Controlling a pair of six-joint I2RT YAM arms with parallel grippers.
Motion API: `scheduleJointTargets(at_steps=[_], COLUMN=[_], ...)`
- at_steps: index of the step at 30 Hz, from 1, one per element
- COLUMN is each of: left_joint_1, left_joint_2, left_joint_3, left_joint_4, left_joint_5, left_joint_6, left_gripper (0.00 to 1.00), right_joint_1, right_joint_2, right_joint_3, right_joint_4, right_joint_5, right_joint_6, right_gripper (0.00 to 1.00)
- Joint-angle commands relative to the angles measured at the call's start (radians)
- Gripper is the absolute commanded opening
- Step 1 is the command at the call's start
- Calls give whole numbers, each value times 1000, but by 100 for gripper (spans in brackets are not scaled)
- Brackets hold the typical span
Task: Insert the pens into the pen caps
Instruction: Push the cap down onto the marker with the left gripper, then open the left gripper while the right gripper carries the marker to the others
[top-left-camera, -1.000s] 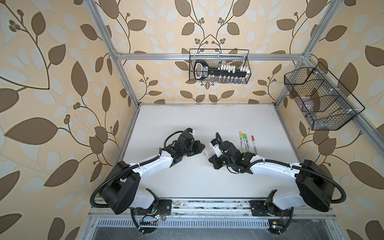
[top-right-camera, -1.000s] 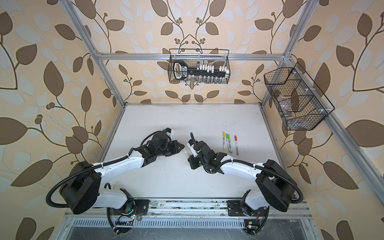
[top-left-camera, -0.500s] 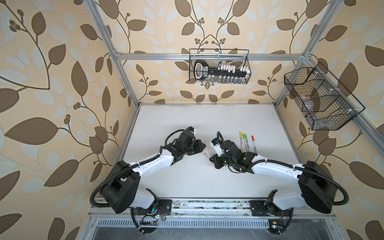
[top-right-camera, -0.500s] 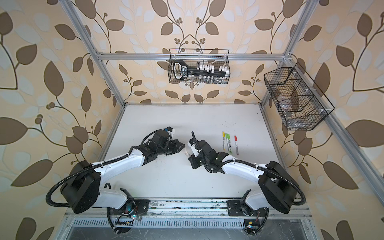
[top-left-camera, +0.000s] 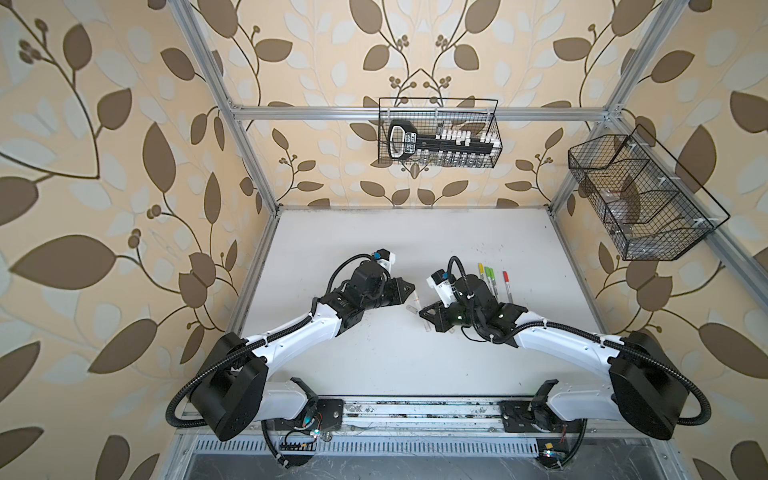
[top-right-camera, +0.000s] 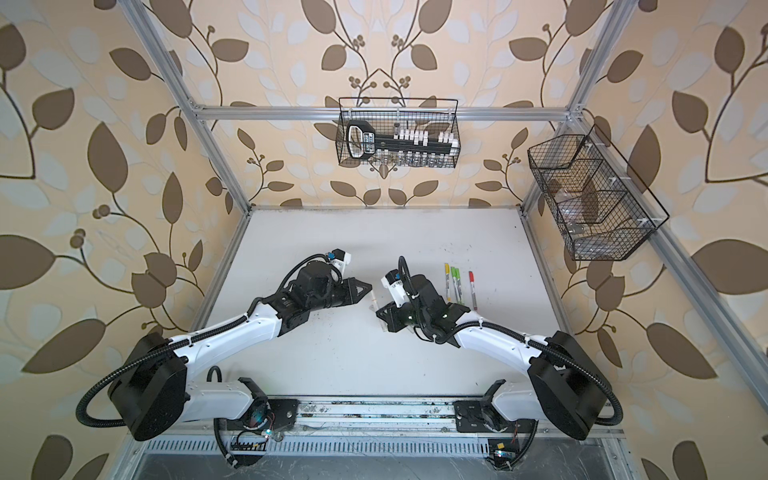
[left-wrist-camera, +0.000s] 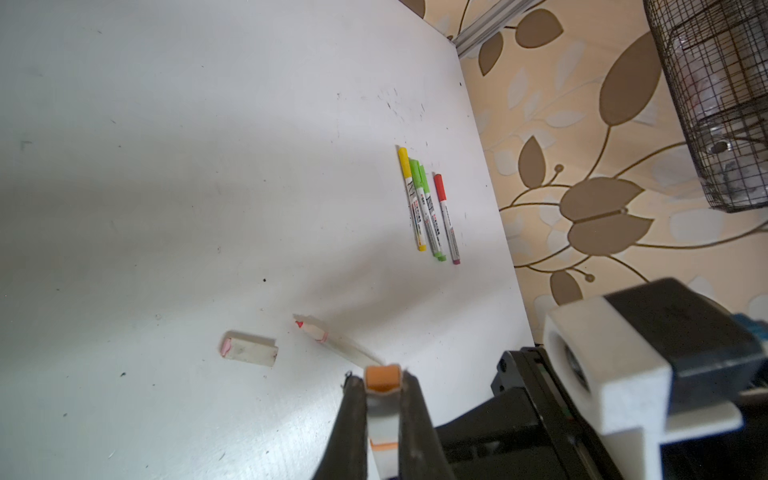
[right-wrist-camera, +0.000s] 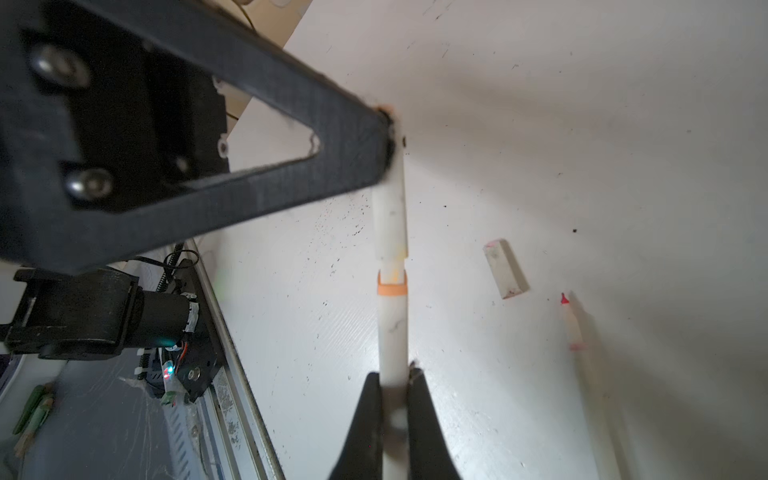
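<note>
My left gripper (left-wrist-camera: 382, 380) is shut on a whitish pen cap (right-wrist-camera: 390, 216) with an orange end (left-wrist-camera: 382, 375). Facing it, my right gripper (right-wrist-camera: 392, 378) is shut on a translucent white pen (right-wrist-camera: 392, 328) with an orange ring. The pen's tip sits inside the cap, and a short gap shows before the ring. In both top views the left gripper (top-left-camera: 411, 287) and right gripper (top-left-camera: 423, 312) meet mid-table. A loose whitish cap (left-wrist-camera: 249, 352) with a pink end and a loose red-tipped pen (left-wrist-camera: 332, 338) lie on the table beside them.
Several capped pens, yellow (top-left-camera: 482, 277), green and red (top-left-camera: 507, 286), lie side by side behind the right arm. A wire basket (top-left-camera: 438, 133) hangs on the back rail, and another (top-left-camera: 644, 195) on the right rail. The white table (top-left-camera: 374, 365) carries dark specks.
Both grippers have risen slightly, still facing each other. Both grips are unchanged.
</note>
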Motion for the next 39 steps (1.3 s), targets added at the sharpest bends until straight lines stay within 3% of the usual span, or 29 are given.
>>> scheduleJointTargets(at_steps=[1,14,19,24,32,37,39], left_joint_1=[-44,-80,-82,-76,-9,29,38], left_joint_2=[-5,39,36,24,-57,-136,-172], left_joint_3=[-22,10,29,82,98,100,95], left_joint_4=[-47,-77,-92,-128,-111,-193,-226], left_joint_5=[152,188,173,138,82,50,32], left_joint_6=[39,56,61,81,56,94,112], left_gripper=[0,0,2,20,77,98,99], right_joint_1=[-26,-56,-57,-51,-34,-44,-73], right_joint_2=[-48,-89,-69,-58,-61,-66,-48], right_joint_3=[2,14,69,44,7,3,18], right_joint_4=[156,182,96,58,1,-53,-91], right_joint_5=[20,41,33,4,-9,19,41], right_joint_6=[-4,-25,-58,-61,-52,-44,-35], right_gripper=[0,0,0,0,0,0,0])
